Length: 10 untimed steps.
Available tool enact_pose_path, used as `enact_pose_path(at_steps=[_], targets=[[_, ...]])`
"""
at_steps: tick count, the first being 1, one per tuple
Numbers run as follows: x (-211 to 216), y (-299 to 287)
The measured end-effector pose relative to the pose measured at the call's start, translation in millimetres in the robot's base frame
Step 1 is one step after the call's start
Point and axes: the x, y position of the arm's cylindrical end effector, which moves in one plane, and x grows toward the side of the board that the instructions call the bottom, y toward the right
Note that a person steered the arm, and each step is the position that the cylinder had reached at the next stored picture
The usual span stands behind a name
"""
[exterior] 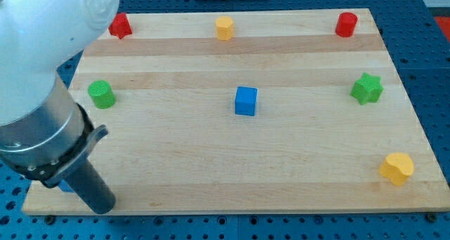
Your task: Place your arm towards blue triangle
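Note:
My arm fills the view's left, and its dark rod slants down to my tip (pixel 103 207) near the board's bottom left corner. A small sliver of blue (pixel 64 186) shows just left of the rod, by the board's left edge. It is mostly hidden by the arm, and I cannot make out its shape. A blue cube (pixel 246 100) sits at the board's middle, far to the right of my tip.
A green cylinder (pixel 101 94) is at the left, above my tip. A red block (pixel 120 25), a yellow hexagon (pixel 224 28) and a red cylinder (pixel 346 24) line the top edge. A green star (pixel 367 89) and a yellow block (pixel 397 168) are at the right.

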Motion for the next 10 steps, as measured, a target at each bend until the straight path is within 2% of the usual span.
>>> enact_pose_path(at_steps=[5, 10], targets=[[0.2, -21.4], [0.5, -72.0]])
